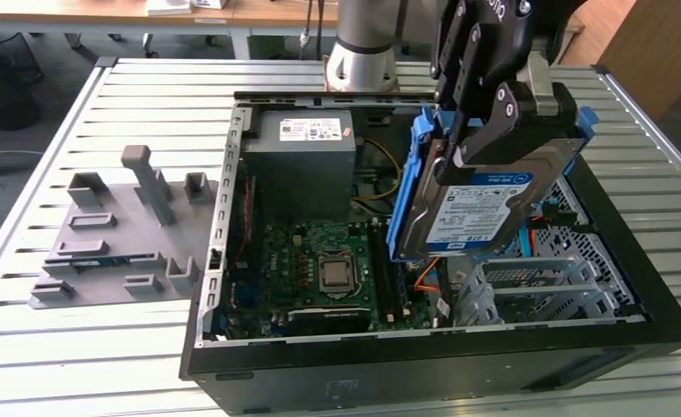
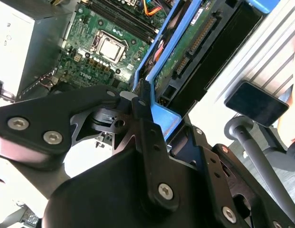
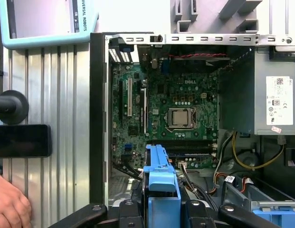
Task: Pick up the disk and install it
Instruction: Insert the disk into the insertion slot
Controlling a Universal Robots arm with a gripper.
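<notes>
Hand clamped on tilted disk, edge-down above open computer case.

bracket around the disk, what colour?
Blue. The bracket framing the disk shows best in the exterior view.

**Open case, crowded on the drive side**

The case lies open on the surface, its top free. Inside, the power-supply box stands tall against one wall. The motherboard lies low, with open room above it. The metal drive cage and orange cables crowd the side toward the exterior view's right. The claw, clamped on the disk, hangs over that side. A grey fixture takes up the surface toward the exterior view's left. A person's hand is near the case.
</notes>
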